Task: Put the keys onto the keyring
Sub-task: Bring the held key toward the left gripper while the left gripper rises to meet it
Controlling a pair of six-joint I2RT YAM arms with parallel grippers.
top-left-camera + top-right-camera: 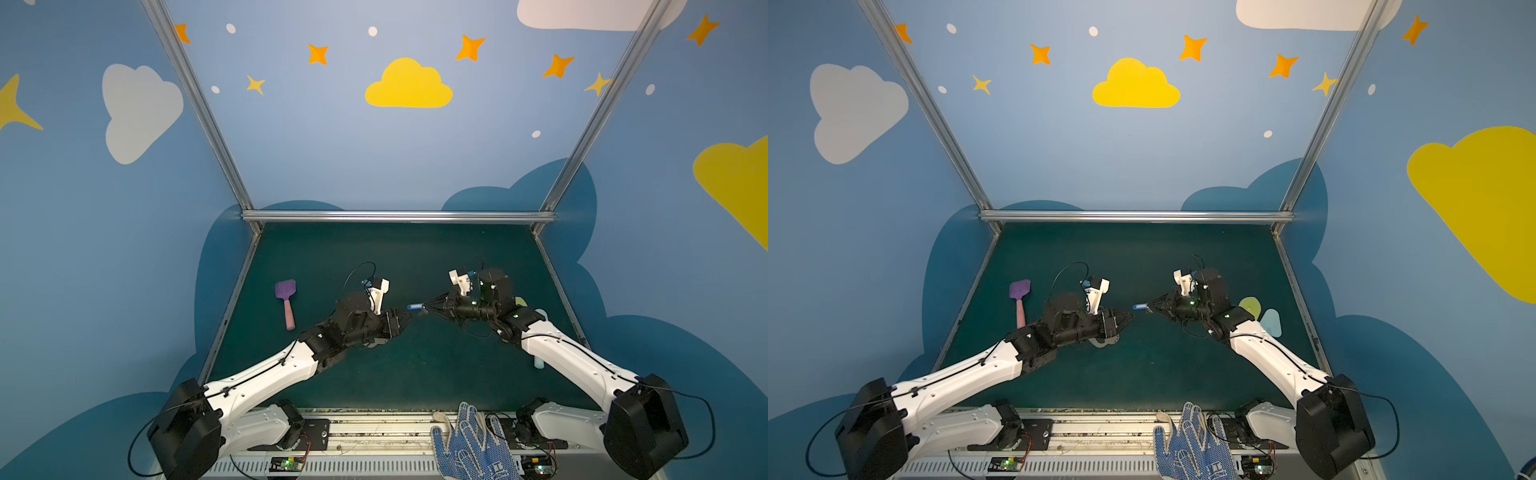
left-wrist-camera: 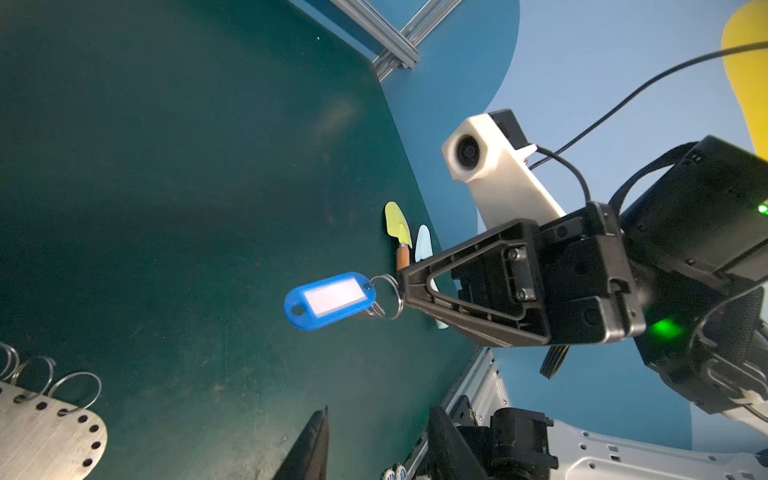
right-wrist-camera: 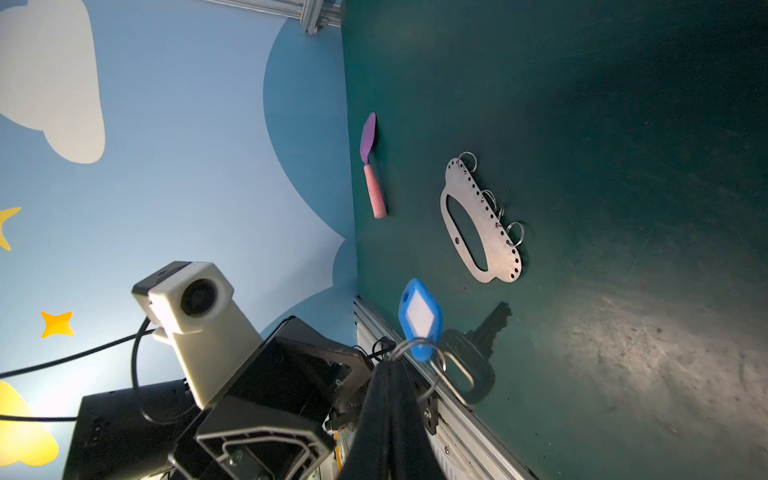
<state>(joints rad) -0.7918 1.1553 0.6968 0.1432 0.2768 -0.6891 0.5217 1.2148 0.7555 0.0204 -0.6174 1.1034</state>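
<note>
- One set of keys [image 2: 357, 297] is off the mat [image 2: 166, 166], split ring [image 2: 390, 291] pinched in the clamped right gripper [image 2: 401, 286], blue tag [image 3: 419, 318] dangling.
- Left gripper [image 2: 380, 411] faces it, jaws apart, holding nothing.
- Keyring plate [image 3: 482, 220] lies flat under the left arm [image 1: 266, 374]; keys not threaded on yet, so the real job's left.
- Can't quite tell if its small rings [image 3: 515, 232] are free.
</note>
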